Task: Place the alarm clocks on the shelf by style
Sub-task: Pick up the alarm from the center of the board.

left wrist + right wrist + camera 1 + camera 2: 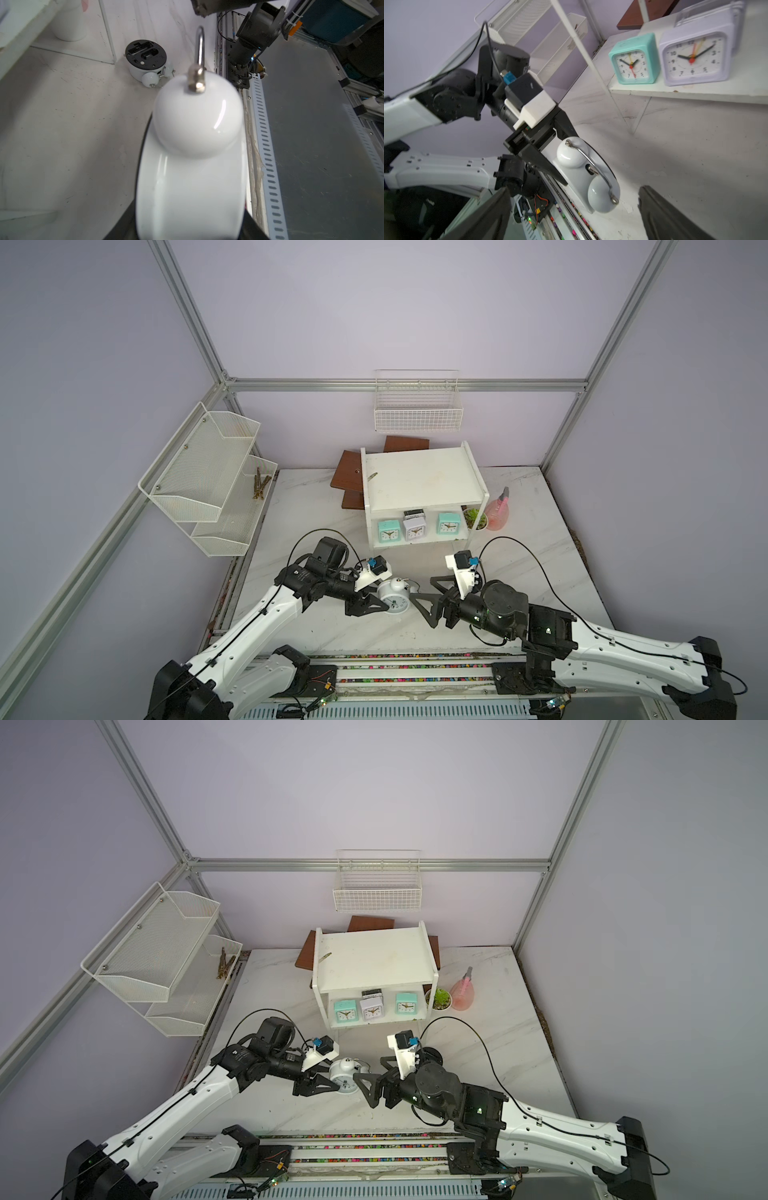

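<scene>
My left gripper (pixel 384 605) is shut on a round white twin-bell alarm clock (pixel 392 598), held well above the table in front of the shelf (pixel 419 477); in the left wrist view this clock (pixel 193 145) fills the space between the jaws. Just right of it, my right gripper (pixel 422 593) stands open, with dark fingers (pixel 664 214) on either side of the clock (pixel 583 172) and not touching it. A second twin-bell clock (pixel 147 60) lies black back up by the shelf's post. The lower board holds two mint clocks (pixel 388 531) (pixel 447 524) and two whitish-grey ones (pixel 414 529) (pixel 415 514).
A small potted plant (pixel 476 518) and a pink spray bottle (pixel 496 512) stand right of the shelf. Brown boards (pixel 347 475) lie behind it. A white mesh rack (pixel 208 477) hangs on the left wall and a wire basket (pixel 417 406) on the back wall.
</scene>
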{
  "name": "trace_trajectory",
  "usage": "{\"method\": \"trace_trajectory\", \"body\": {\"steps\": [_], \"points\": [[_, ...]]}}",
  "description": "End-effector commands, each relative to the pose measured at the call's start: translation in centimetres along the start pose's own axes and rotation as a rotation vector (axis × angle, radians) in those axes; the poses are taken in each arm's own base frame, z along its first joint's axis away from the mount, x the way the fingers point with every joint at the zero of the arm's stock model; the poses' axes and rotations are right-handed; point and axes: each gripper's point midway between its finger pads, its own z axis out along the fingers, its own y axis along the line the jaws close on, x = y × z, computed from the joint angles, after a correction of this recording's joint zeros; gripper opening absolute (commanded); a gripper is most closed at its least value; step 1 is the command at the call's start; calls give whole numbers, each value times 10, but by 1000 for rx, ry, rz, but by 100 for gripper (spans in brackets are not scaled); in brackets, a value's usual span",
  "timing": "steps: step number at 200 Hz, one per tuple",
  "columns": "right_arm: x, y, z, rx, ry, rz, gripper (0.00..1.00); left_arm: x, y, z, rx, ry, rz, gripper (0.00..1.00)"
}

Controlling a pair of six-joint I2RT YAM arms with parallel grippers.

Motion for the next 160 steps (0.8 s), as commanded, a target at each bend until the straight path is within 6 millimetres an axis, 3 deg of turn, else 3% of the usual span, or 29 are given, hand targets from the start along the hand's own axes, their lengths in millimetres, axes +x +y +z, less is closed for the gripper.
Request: {"method": "trace_trajectory", "body": {"steps": [1, 30, 58, 92, 160], "points": [[-8, -30, -1, 98, -130, 297, 100, -39, 10, -19, -108, -117, 51, 23], [-14, -21, 10, 42, -175, 430, 100, -47, 15, -28, -175, -143, 53, 23], [-15, -2, 23, 8, -161, 422, 100, -47, 23, -30, -223, -138, 22, 23], [-4, 6, 36, 26, -162, 409, 100, -48, 34, -33, -282, -132, -23, 23], [4, 19, 57, 80, -196, 349, 100, -50, 29, -31, -258, -139, -18, 26]]}}
